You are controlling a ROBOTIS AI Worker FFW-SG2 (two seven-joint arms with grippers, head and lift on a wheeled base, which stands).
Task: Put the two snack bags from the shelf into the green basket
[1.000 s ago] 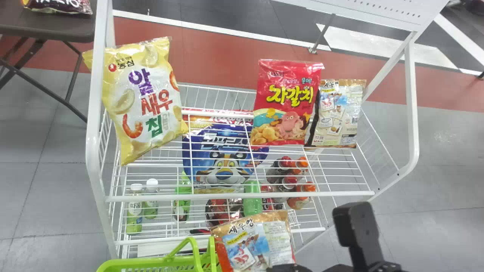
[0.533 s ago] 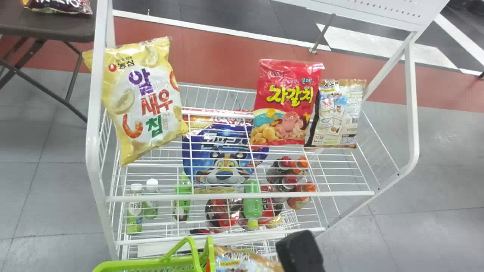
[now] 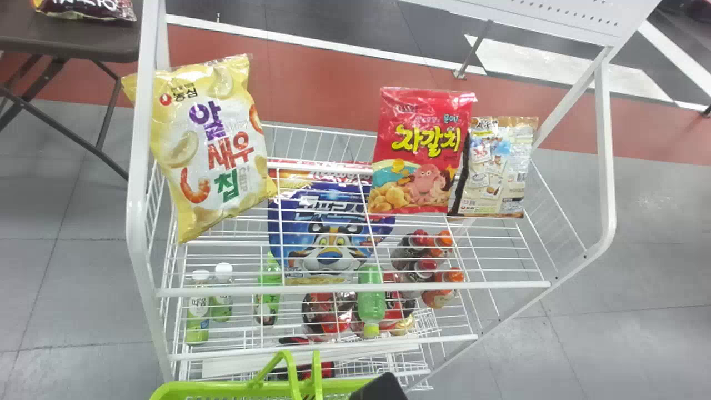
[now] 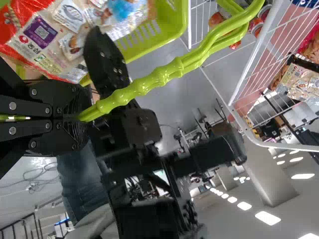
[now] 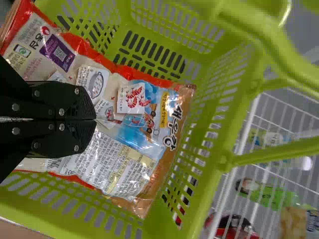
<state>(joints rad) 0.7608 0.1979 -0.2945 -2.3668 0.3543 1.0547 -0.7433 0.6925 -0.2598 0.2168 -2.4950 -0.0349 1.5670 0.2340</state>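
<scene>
The right gripper [image 3: 380, 389] is down by the green basket [image 3: 222, 388]. In its wrist view, the gripper [image 5: 94, 120] has its tips squeezed together on the snack bag [image 5: 139, 129]. The bag pokes out past the tips and on both sides of them, inside the basket walls. I can't tell if the bag touches the basket floor. The left gripper [image 4: 84, 118] is pinching the green handle [image 4: 162, 74]. A red bag [image 3: 419, 150] and a brown bag [image 3: 494, 166] are side by side on the white rack [image 3: 355, 289].
</scene>
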